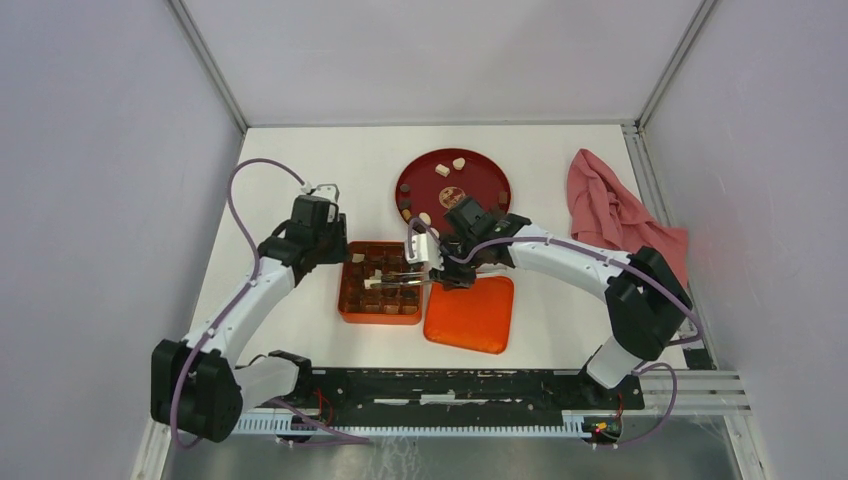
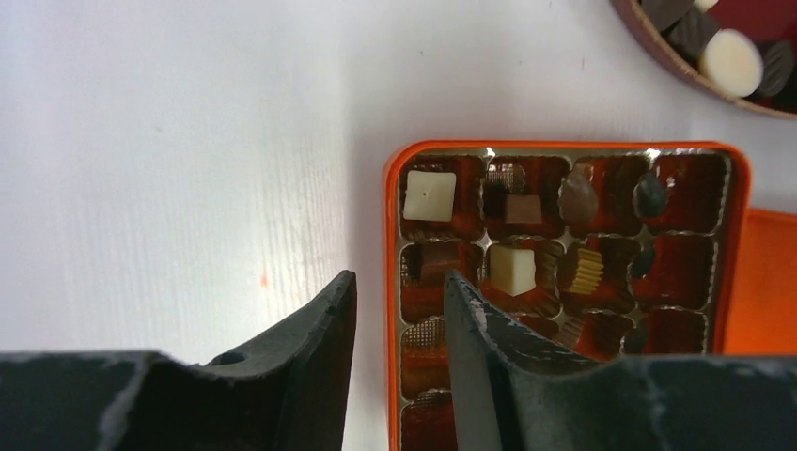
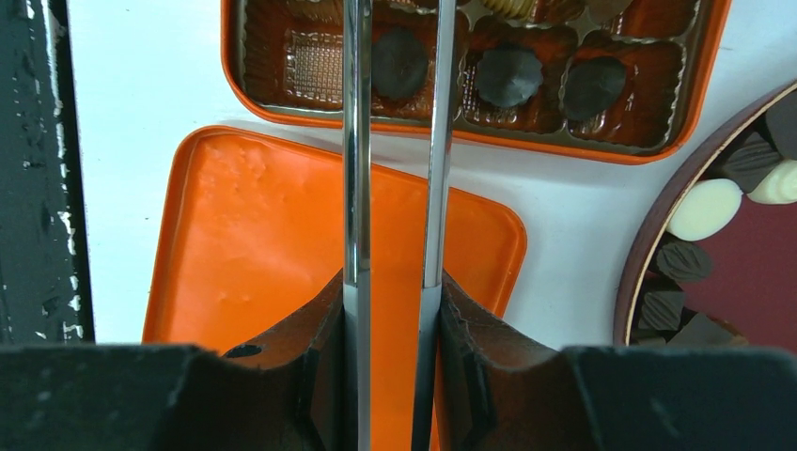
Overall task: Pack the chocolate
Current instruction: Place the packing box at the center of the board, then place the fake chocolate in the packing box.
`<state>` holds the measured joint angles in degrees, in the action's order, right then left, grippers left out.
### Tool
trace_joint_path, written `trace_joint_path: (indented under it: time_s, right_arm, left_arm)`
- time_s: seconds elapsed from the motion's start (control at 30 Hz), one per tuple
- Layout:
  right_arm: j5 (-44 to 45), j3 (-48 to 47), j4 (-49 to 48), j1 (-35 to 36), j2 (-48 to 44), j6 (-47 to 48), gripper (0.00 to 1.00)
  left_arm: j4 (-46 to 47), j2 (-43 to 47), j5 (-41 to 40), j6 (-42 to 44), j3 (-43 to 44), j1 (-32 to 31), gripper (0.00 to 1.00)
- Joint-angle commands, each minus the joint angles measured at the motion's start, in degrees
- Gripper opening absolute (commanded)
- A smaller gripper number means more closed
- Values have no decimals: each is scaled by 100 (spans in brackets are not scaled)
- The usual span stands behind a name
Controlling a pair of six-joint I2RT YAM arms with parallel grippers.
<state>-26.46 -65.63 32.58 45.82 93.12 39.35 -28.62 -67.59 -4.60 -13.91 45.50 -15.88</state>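
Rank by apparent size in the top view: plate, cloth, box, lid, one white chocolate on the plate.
1. plate and cloth: largest, too close to rank.
2. box and lid: look alike; the box is partly covered.
3. white chocolate: by far the smallest.

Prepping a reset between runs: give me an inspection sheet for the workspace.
Surface: white table, no spills seen.
Job's things: chocolate in orange box, some cells unfilled; more on red plate; orange lid beside the box, not touching.
Clutter: pink cloth, far right.
Grippers: left pincer open, holding nothing, at the box's edge; right pincer shut on tweezers reaching over the box.
Cables: purple cables loop along both arms.
Surroundings: plain white walls; metal frame rails; black beam along the front.
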Motion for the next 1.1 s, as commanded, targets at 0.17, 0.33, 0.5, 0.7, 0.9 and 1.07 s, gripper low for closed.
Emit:
trace_joint_path:
  time_s: [0.17,0.33,0.5,0.7,0.9,1.07]
  right_arm:
    - [314,-180,-201,179,200,-156,4]
    - [450,-222,-222,234,295,-227,10]
    - [482,-219,-322,251,329,-389,17]
    - [494,-226,-322,260,364,-410,29]
    - [316,-269,-283,260,310,-429,33]
    - [240,-289,-296,263,273,-466,35]
  left_arm:
    - [245,865,-683,22,126,-20,49]
    - [183,716,-662,62,161,-20,49]
    - [182,712,-649,64,166,-19,49]
    - [184,703,-639,64,157,-20,49]
    - [190,711,-640,54,164,-19,49]
    - [191,725,-639,51,166,-13,49]
